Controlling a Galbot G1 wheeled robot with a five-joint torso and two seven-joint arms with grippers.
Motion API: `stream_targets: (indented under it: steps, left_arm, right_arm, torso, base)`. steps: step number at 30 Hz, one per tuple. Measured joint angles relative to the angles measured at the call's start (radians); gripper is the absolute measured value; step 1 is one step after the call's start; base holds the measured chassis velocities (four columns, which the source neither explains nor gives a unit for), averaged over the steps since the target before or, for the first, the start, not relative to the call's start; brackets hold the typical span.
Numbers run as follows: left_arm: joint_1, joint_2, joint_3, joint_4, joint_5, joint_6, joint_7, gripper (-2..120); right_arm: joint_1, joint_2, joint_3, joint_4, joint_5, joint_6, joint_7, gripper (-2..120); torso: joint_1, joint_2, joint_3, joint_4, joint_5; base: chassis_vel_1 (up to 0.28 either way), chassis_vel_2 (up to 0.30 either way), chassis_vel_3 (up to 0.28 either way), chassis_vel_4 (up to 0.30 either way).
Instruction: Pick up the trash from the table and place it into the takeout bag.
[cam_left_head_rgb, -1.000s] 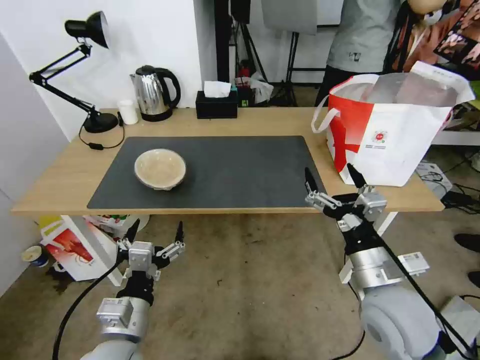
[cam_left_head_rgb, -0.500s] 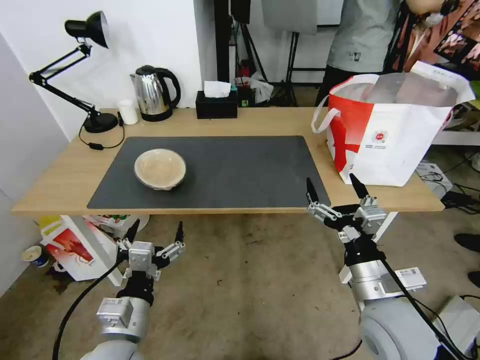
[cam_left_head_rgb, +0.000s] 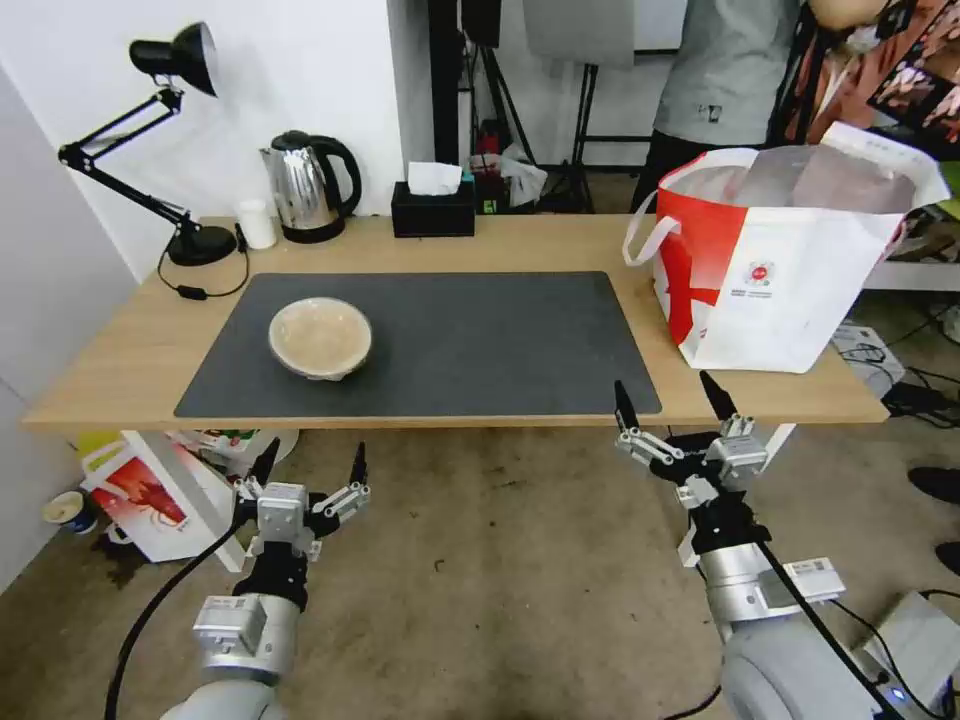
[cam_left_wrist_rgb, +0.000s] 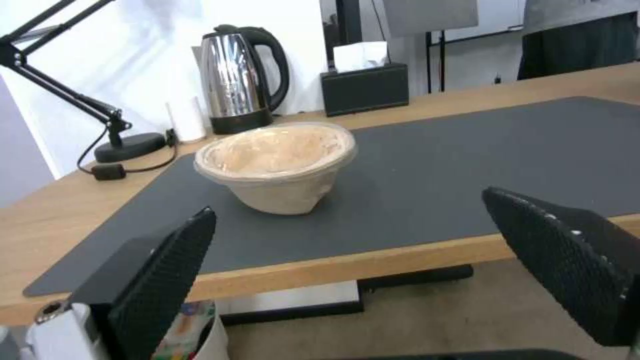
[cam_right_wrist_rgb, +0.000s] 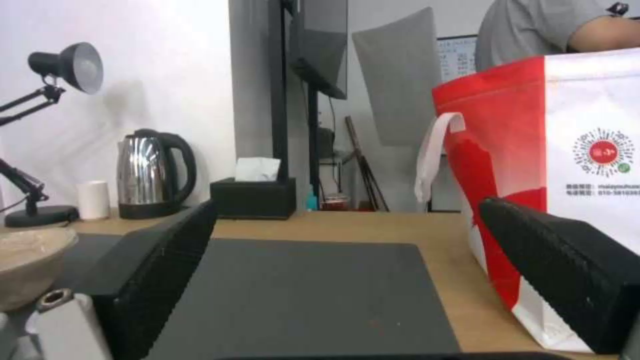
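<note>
Lying on table (cam_left_head_rgb: 120, 370) mat: beige bowl (cam_left_head_rgb: 320, 338), last trash out. Waiting open, below the edge: left gripper (cam_left_head_rgb: 308, 470). Still moving, open, fingertips over the edge: right gripper (cam_left_head_rgb: 676, 405). Standing right: takeout bag (cam_left_head_rgb: 790, 270). Pending, likely: grasping bowl's rim.

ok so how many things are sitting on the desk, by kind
bowl: 1
bag: 1
kettle: 1
tissue box: 1
lamp: 1
white cup: 1
mat: 1
total: 7
</note>
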Motion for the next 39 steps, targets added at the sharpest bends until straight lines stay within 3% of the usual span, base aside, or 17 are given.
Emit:
stream_targets:
  steps: [39]
  left_arm:
    - [0.0,0.0,0.0,0.0,0.0,0.0,0.0,100]
  right_arm:
    - [-0.036,0.039,0.019,-0.119,-0.034,0.12,0.008,100]
  torso:
    - [0.0,0.0,0.0,0.0,0.0]
  base:
    - [0.0,0.0,0.0,0.0]
